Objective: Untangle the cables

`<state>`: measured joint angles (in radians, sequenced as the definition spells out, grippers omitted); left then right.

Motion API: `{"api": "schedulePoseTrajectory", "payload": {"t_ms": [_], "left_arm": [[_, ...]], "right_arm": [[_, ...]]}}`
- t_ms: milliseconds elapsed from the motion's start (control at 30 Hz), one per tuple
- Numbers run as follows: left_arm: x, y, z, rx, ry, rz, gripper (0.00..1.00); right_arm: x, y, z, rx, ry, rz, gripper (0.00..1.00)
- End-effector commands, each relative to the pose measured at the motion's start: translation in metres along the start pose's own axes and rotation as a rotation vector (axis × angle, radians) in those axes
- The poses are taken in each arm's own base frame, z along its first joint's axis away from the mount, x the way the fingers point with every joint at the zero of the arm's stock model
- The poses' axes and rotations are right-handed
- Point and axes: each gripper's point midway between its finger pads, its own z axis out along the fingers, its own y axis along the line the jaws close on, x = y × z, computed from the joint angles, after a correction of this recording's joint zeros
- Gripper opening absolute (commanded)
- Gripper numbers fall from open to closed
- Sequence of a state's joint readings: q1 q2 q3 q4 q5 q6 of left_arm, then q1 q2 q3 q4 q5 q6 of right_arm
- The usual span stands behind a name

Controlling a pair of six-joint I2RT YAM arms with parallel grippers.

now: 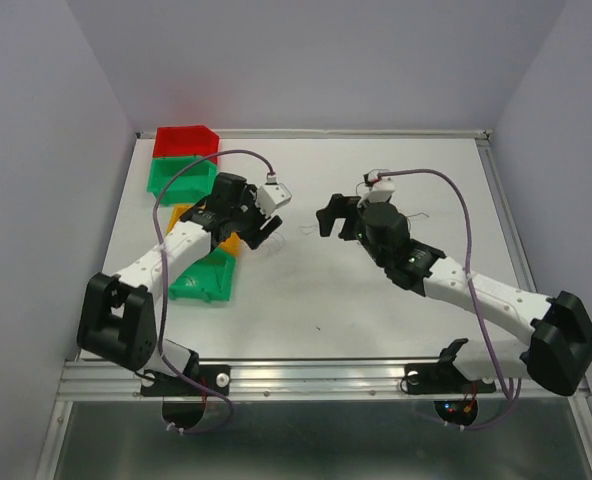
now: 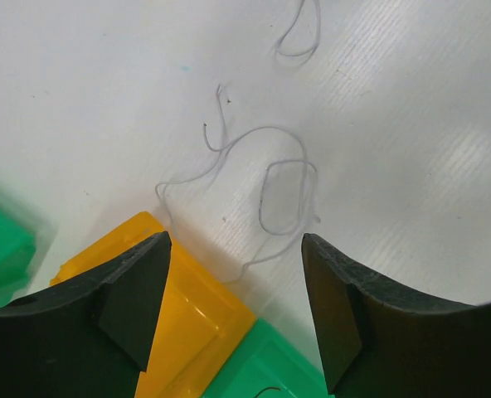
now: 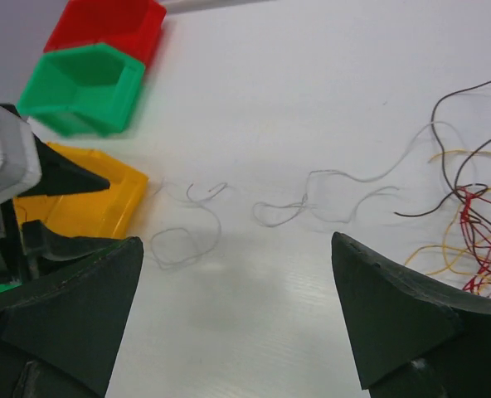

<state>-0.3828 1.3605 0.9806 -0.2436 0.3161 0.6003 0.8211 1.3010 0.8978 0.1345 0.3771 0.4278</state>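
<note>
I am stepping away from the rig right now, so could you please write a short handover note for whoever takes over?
Left gripper: open, empty, above a loose whitish-grey strand that lies beside the yellow bin.
Right gripper: open, empty, over the space between that strand and a second grey strand.
Cables: the red, yellow and dark wires form a tangle further to the right gripper's right.
Done: the first grey strand lies clear of the tangle; the second reaches towards it, contact unclear.
Left: pull the tangle apart.
</note>
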Motion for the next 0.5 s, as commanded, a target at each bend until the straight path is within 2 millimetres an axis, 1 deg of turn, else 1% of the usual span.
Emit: {"api": "schedulePoseTrajectory", "payload": {"t_ms": [0,33,67,133,233,300,400,467], "left_arm": [[-0.017,0.025,0.019,-0.119,0.017,-0.080,0.76],[-0.012,0.026,0.030,-0.125,0.051,-0.083,0.76],[-0.011,0.023,0.036,-0.120,0.063,-0.084,0.75],[-0.005,0.019,0.049,-0.110,0.097,-0.103,0.76],[-0.003,0.011,0.061,-0.078,0.109,-0.118,0.76],[0.002,0.012,0.066,-0.088,0.129,-0.119,0.76],[0.016,0.008,0.081,-0.074,0.174,-0.128,0.73],[0.019,0.003,0.085,-0.049,0.182,-0.126,0.70]], "right_arm": [[-0.049,-0.031,-0.021,0.105,-0.217,0.176,1.00],[-0.048,-0.041,-0.024,0.128,-0.239,0.189,1.00],[-0.058,-0.042,-0.033,0.115,-0.273,0.206,1.00],[-0.063,-0.044,-0.037,0.108,-0.301,0.215,1.00],[-0.070,-0.045,-0.044,0.102,-0.320,0.219,1.00],[-0.072,-0.046,-0.046,0.100,-0.325,0.219,1.00],[-0.072,-0.044,-0.046,0.089,-0.324,0.221,1.00],[-0.072,-0.044,-0.046,0.085,-0.324,0.220,1.00]]}}
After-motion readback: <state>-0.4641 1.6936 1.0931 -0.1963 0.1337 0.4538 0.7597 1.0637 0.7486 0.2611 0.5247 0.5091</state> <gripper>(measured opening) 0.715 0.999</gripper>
